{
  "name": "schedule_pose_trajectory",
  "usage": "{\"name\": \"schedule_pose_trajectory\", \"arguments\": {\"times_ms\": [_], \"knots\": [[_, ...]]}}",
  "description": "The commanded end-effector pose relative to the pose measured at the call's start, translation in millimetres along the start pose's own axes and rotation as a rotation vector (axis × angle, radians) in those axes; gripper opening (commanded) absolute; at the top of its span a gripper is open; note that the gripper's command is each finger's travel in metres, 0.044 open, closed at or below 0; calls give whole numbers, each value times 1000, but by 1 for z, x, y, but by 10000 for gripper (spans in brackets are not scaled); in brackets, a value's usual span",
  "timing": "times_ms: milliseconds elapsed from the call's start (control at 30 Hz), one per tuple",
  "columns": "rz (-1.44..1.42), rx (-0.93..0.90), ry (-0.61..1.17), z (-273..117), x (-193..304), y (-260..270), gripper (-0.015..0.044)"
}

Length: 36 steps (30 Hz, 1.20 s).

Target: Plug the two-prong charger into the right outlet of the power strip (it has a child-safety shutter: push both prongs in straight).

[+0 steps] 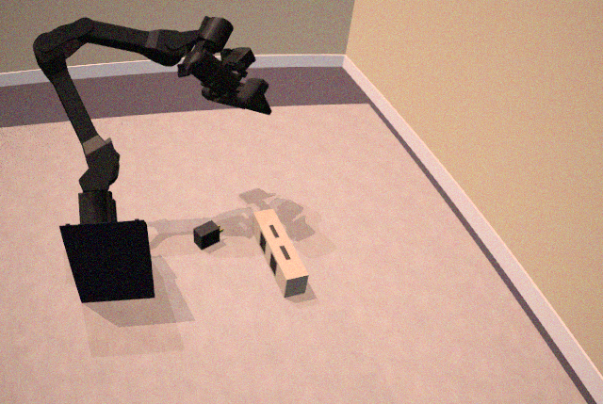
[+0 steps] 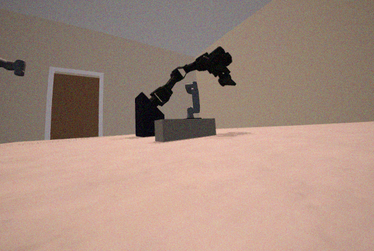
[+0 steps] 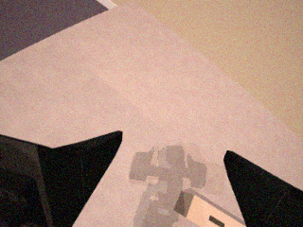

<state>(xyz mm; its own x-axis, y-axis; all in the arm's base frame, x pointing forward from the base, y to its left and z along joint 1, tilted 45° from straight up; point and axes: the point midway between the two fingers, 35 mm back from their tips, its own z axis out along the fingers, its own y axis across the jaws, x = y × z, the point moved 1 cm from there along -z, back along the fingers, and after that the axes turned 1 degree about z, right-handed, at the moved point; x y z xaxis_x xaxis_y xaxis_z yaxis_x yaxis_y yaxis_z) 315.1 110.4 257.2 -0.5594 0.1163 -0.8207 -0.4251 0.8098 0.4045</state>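
The black charger [image 1: 206, 235] lies on the floor in the top view, between the arm's base and the power strip, its brass prongs pointing toward the strip. The power strip [image 1: 292, 266] [image 2: 189, 129] [image 3: 204, 210] is a long pale block with two dark outlets on the side facing the charger and two dark slots on top. My gripper [image 1: 265, 98] [image 2: 228, 82] [image 3: 172, 145] is open and empty, high above the floor, tilted down and well away from both. The charger is hidden in the exterior view and out of the wrist view.
The arm's black base [image 1: 109, 263] [image 2: 145, 118] stands left of the charger. A wall [image 1: 486, 73] with a white baseboard [image 1: 467, 202] runs along the right. Another grey arm [image 2: 195, 100] shows behind the strip in the exterior view, with a brown door [image 2: 75, 106] at the back.
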Motion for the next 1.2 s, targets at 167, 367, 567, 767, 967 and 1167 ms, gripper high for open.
{"name": "schedule_pose_trajectory", "arguments": {"times_ms": [167,367,567,767,967,1167], "knots": [[-21,-5,231,21,58,-28,440],[-25,-29,370,27,95,-42,440],[-17,-70,501,28,131,-52,440],[2,-126,619,24,164,-57,440],[28,-187,715,18,193,-61,440],[62,-254,794,10,218,-63,440]]}}
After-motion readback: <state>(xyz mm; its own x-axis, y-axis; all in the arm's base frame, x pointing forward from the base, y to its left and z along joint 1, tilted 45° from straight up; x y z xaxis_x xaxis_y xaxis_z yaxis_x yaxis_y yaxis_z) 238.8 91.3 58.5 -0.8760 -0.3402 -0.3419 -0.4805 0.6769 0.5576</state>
